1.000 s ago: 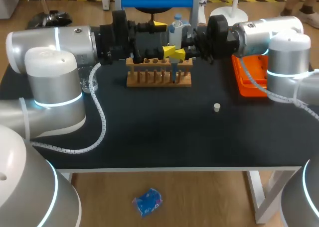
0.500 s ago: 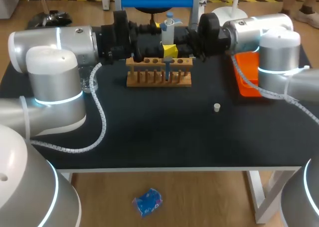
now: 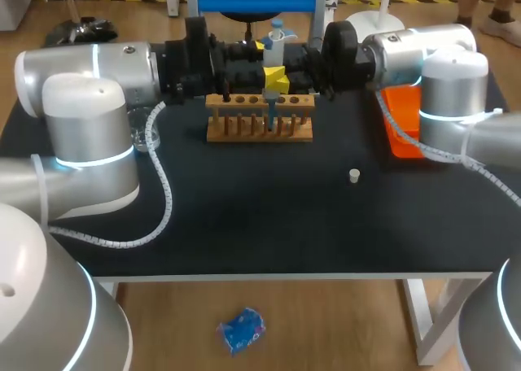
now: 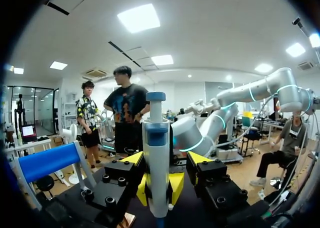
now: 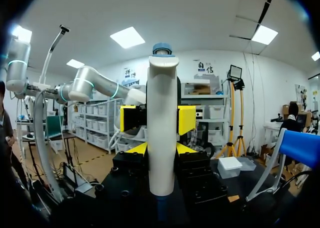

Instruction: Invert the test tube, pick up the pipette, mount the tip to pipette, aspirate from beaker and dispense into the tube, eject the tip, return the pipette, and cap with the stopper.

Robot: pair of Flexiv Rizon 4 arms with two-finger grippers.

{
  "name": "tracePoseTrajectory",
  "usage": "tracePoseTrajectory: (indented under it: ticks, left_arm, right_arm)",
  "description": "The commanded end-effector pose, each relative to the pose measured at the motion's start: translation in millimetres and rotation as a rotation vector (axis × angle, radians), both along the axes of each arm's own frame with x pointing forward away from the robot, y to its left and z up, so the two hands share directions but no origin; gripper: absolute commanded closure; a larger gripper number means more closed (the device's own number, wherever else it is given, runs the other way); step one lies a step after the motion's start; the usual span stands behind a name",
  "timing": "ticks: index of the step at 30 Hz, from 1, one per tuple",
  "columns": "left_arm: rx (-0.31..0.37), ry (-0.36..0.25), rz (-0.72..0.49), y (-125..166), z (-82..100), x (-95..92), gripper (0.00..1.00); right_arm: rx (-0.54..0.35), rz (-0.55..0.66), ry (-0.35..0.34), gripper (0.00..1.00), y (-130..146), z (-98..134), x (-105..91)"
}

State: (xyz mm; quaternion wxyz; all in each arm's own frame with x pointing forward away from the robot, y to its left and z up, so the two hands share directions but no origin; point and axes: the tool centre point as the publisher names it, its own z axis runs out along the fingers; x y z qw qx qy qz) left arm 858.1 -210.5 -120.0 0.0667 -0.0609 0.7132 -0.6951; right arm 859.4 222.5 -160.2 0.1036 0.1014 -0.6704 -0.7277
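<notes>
Head view: our right claw (image 3: 275, 80) clamps the pipette (image 3: 275, 44) above the wooden rack (image 3: 259, 120); our left claw (image 4: 166, 160) is at the pipette too.

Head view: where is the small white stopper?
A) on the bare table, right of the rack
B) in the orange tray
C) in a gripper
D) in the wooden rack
A: the stopper sits alone on the dark table, right of the wooden rack and apart from it.
</notes>
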Motion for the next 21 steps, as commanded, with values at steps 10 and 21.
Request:
tracePoseTrajectory:
  ticks: [10, 21]
  left_arm:
    - [0.001, 0.000, -0.014, -3.2, -0.2, 1.2, 0.42]
    - [-0.005, 0.002, -0.026, -5.9, -0.9, 1.7, 0.47]
  right_arm:
    - [0.000, -0.006, 0.007, 1.00, 0.6, -3.0, 3.2]
    - [0.008, -0.009, 0.004, 1.00, 2.1, -2.1, 7.7]
